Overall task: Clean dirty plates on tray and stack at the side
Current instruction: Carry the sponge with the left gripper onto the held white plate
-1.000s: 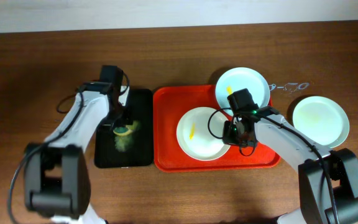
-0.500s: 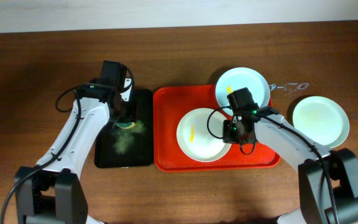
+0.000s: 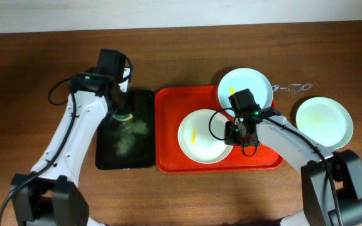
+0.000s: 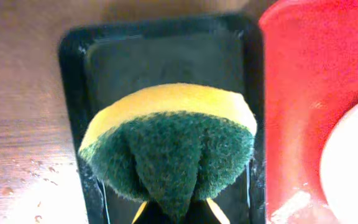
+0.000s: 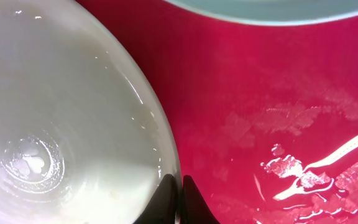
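Seemingly third done: side plate (image 3: 323, 122) off red tray (image 3: 168, 125), rear plate (image 3: 244, 86) and centre plate (image 3: 200, 135) wait; left gripper (image 4: 174, 214) clamps sponge (image 4: 169, 140), right gripper (image 5: 177, 190) pinches centre plate rim.

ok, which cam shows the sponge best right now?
Left wrist. The sponge sits mid-frame, yellow top and green scrub face, pinched in the left jaws above the black tray. Overhead shows only a small sliver beside the arm. Right wrist shows none of it, just a plate and the red tray.
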`<action>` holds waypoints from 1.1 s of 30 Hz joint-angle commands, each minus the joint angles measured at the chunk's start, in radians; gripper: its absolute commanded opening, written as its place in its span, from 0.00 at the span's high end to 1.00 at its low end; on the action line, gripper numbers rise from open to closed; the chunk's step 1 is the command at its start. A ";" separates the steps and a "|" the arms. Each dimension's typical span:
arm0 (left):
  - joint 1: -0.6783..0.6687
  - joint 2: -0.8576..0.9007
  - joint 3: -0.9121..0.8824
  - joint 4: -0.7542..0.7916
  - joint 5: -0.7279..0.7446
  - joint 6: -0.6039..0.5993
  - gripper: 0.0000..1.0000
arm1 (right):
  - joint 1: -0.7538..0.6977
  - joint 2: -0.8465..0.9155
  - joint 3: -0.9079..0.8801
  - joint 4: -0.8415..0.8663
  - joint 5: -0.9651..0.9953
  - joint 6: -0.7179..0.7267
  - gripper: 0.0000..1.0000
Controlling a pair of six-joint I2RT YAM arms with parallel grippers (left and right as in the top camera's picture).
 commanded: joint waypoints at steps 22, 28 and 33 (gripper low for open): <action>-0.500 0.443 0.230 -0.030 0.133 -0.258 1.00 | 0.011 0.011 0.016 -0.012 -0.030 0.064 0.96; -0.469 0.444 0.229 -0.031 0.159 -0.285 1.00 | 0.011 0.011 0.016 -0.019 -0.030 0.063 0.96; -0.426 0.447 0.229 -0.031 0.248 -0.311 1.00 | 0.011 0.011 0.016 -0.019 -0.030 0.064 0.96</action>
